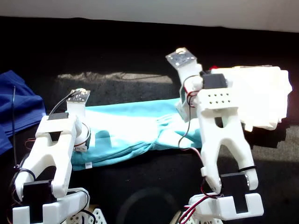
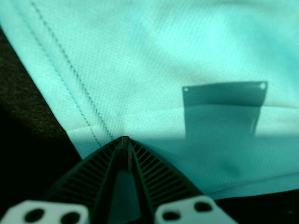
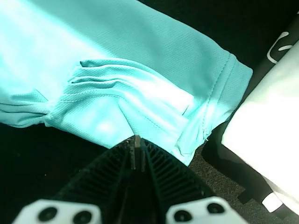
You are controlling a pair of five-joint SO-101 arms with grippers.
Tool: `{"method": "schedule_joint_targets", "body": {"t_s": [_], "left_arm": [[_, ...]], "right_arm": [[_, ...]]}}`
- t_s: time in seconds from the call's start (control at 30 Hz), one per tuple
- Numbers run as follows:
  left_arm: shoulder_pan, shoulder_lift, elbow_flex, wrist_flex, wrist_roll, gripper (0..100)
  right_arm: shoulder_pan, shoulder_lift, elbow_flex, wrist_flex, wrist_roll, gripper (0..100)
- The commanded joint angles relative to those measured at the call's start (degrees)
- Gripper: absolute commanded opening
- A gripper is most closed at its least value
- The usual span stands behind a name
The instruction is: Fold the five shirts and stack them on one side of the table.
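Because the turquoise mesh-knit shirt (image 1: 135,130) lies stretched sideways across the black table covering (image 1: 140,51), its long axis runs from one arm to the other, and each arm is at one end of it. The left gripper (image 2: 124,142) sits at the stitched hem of the end nearer the crumpled dark blue shirt (image 1: 16,107), its jaws pressed together at the tips and, as far as I can judge, pinching that edge. The right gripper (image 3: 135,140) has its jaws closed but empty, above a bunched fold at the sleeve end, just beside the stack of folded white cloth (image 1: 261,98). Any further fold would probably turn about that long axis, with both ends carried together.
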Motion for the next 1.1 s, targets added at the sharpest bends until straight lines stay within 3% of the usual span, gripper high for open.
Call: {"method": "schedule_joint_targets", "body": {"t_s": [0.0, 0.37, 0.7, 1.07], "left_arm": [[0.0, 0.7, 0.5, -0.5, 0.3, 1], [0.0, 0.7, 0.5, -0.5, 0.3, 1], [0.0, 0.7, 0.5, -0.5, 0.3, 1], [0.0, 0.7, 0.5, -0.5, 0.3, 1]], "right_arm": [[-2.8, -0.1, 0.7, 2.1, -0.5, 0.6], [-0.4, 0.5, 12.5, -3.1, 2.1, 0.6], [4.6, 2.9, 19.5, -24.7, 9.4, 0.6], [7.2, 10.0, 7.3, -26.9, 9.1, 0.6]]}}
